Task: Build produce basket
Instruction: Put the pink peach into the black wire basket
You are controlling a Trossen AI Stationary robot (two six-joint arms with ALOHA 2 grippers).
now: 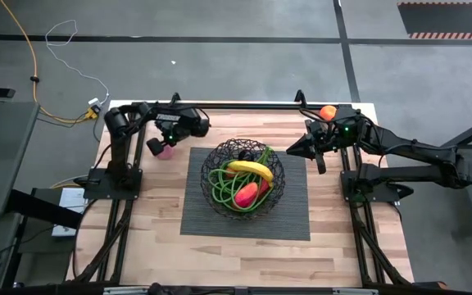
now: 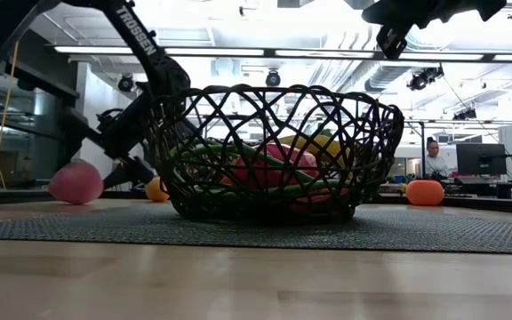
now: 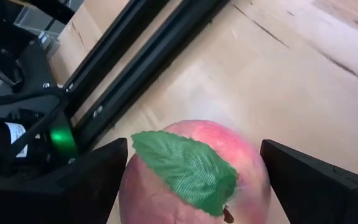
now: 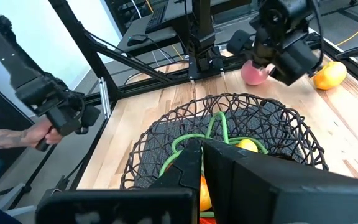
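Note:
The black wire basket [image 1: 242, 176] stands on the dark mat [image 1: 293, 221] and holds a yellow banana [image 1: 251, 169], green beans [image 1: 220, 182] and red peppers [image 1: 247, 193]. A pink peach [image 3: 191, 174] with a green leaf rests on the table at the far left. My left gripper [image 3: 191, 183] is open, with one finger on each side of the peach [image 1: 166, 152]. My right gripper [image 1: 289, 150] is shut and hovers over the basket's right rim, holding nothing. One orange [image 1: 328, 111] lies at the far right corner. A yellow-orange [image 2: 156, 188] oval fruit lies behind the peach [image 2: 76, 182]. My left gripper comes at the peach slanting down from above. Its fingers [image 3: 92, 180] stand close against the peach's two sides, and I cannot tell whether they touch. The peach sits on the table with its leaf [image 3: 185, 168] facing up.
The mat lies under the basket in the middle of the table. Black frame rails [image 3: 135, 68] run along the far edge, close to the peach. A person's hand [image 4: 42, 134] grips a dark handle beyond the table. Bare wood shows toward the near edge [image 1: 244, 258].

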